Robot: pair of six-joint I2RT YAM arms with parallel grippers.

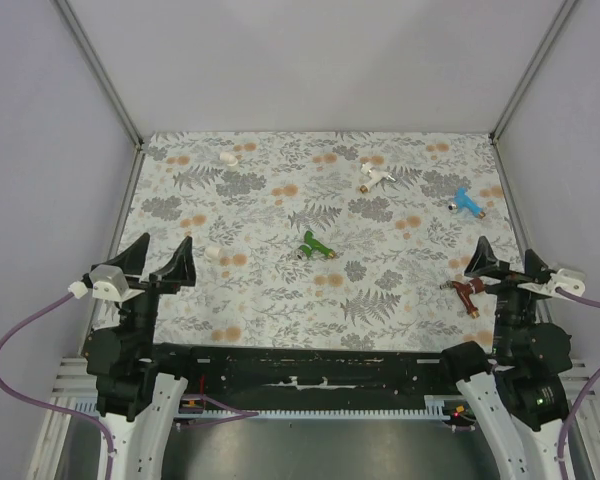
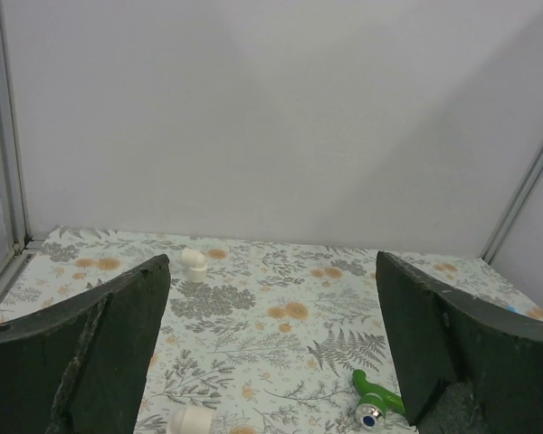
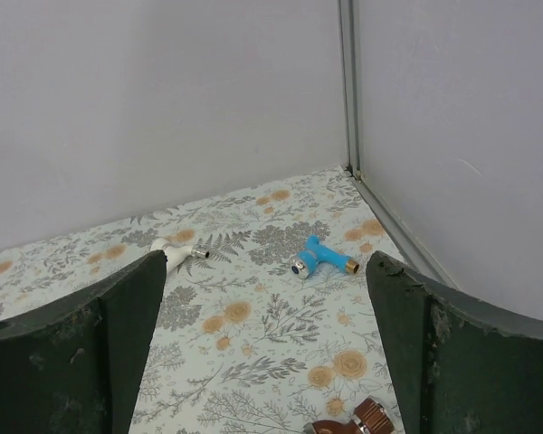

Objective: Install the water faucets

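Several faucets lie on the floral table. The white faucet (image 1: 378,177) is at the back, also in the right wrist view (image 3: 174,254). The blue faucet (image 1: 467,202) lies at the right (image 3: 319,257). The green faucet (image 1: 315,246) is in the middle (image 2: 377,401). The reddish-brown faucet (image 1: 466,293) lies just left of my right gripper (image 1: 502,262), its end showing in the right wrist view (image 3: 353,423). My left gripper (image 1: 160,262) is open and empty at the near left. My right gripper is open and empty.
A stubby white pipe fitting (image 1: 228,158) sits at the back left (image 2: 194,262). Another white fitting (image 1: 213,253) lies right of my left gripper (image 2: 191,419). Grey walls with metal frame posts (image 1: 520,85) enclose the table.
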